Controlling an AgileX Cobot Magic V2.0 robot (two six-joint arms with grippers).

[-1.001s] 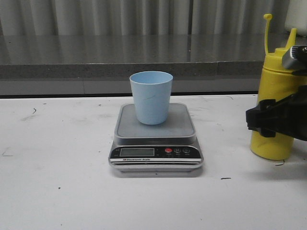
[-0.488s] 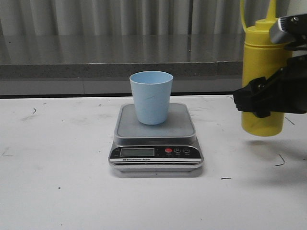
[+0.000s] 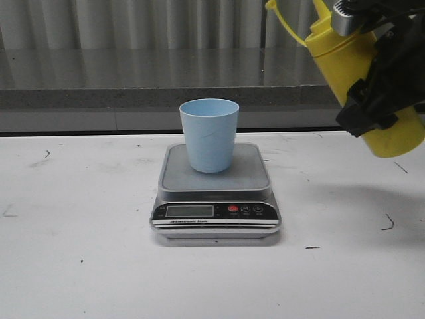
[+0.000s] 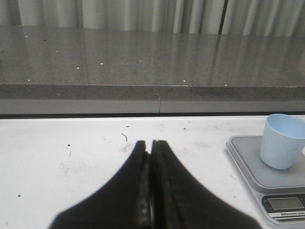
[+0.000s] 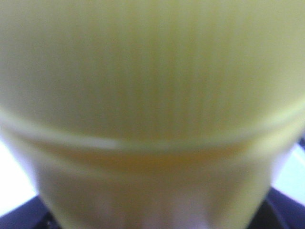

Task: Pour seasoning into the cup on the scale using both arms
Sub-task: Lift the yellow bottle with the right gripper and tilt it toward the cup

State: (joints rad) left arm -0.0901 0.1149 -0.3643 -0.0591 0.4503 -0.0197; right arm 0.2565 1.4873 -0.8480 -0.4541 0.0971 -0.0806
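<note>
front view: right jaws pinch the tilted seasoning bottle (image 3: 355,70) above the table; left jaws pressed together.

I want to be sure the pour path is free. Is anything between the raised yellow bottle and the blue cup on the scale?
Nothing visible. The seasoning bottle, held tilted by the right gripper, has only open air between it and the cup on the scale.
</note>
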